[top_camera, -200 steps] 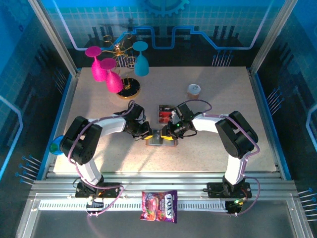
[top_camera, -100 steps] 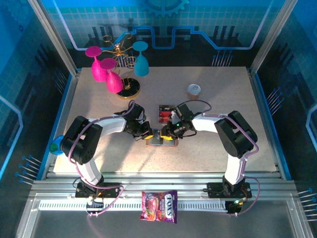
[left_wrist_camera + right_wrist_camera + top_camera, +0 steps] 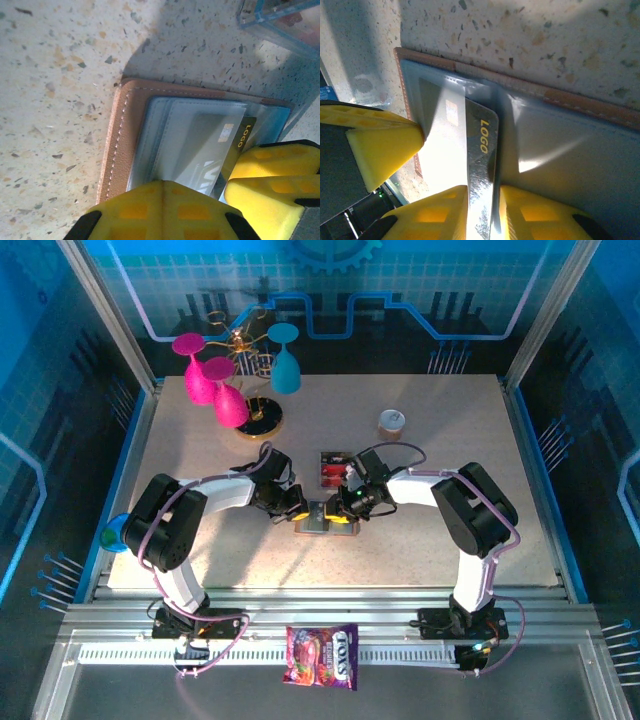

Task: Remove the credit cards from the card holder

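The card holder (image 3: 318, 524) lies open and flat on the tabletop (image 3: 440, 555), near the middle and a bit toward 6 o'clock. It is brown on the outside, with clear grey-blue pockets inside.

The left claw (image 3: 296, 508) comes at the holder from 9 o'clock. It is clenched tight. Its yellow tips sit on the holder's edge, but I cannot tell if they pinch it.

The right claw (image 3: 347, 505) comes from 3 o'clock. It is closing on a dark credit card (image 3: 482, 150) that has the word LOGO on it in gold. In the right wrist view the card sits between the two yellow fingers (image 3: 437, 212), one on each side. The card is partly out of its pocket, and its far end lies over the clear pockets.

In the left wrist view the same card pokes out at 3 o'clock of the holder.

Just past the holder at 12 o'clock stands a clear plastic box with red and black things in it.

A small round cup (image 3: 392, 422) stands at 1 o'clock. Two pink glasses (image 3: 212, 388) and a blue glass (image 3: 286, 365) hang by a gold stand (image 3: 260, 420) at 11 o'clock. A candy packet (image 3: 322, 655) lies at 6 o'clock, off the tabletop.
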